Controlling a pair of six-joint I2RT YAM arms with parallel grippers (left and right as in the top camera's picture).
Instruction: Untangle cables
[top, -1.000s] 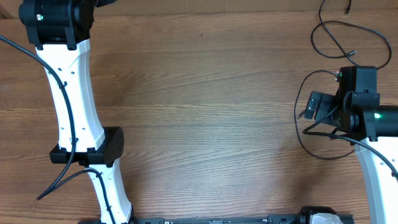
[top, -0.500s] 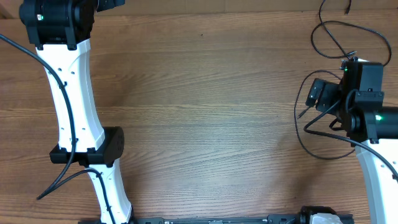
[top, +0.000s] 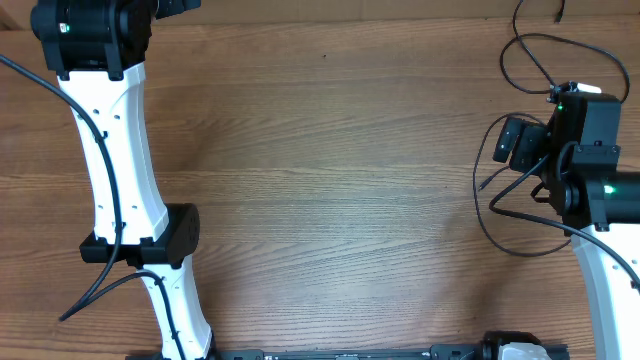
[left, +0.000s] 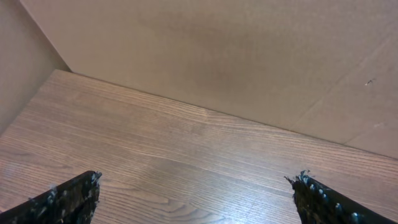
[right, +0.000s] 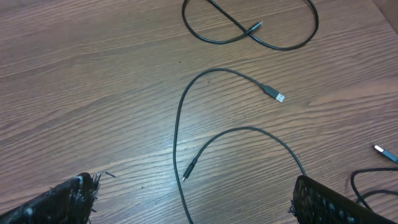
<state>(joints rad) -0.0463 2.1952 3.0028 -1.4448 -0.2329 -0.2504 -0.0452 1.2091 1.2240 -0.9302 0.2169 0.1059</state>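
Several thin black cables lie at the table's right side. In the overhead view one loops at the far right (top: 503, 62) and another curves lower down (top: 476, 200). My right gripper (top: 513, 141) hovers open above them. In the right wrist view, its fingers (right: 199, 202) frame a cable that runs between them, ending in a silver-tipped plug (right: 278, 96). A second cable's dark plug (right: 189, 169) lies just ahead. A crossed loop (right: 249, 28) lies farther off. My left gripper (left: 196, 199) is open and empty over bare wood at the far left corner.
A cardboard wall (left: 217, 56) stands behind the table's far edge. The left arm's white links (top: 115, 150) stretch along the left side. Another small plug (right: 382, 151) lies at the right wrist view's right edge.
My right gripper has moved toward the far edge of the table and turned a little, staying open. The left arm has not moved.
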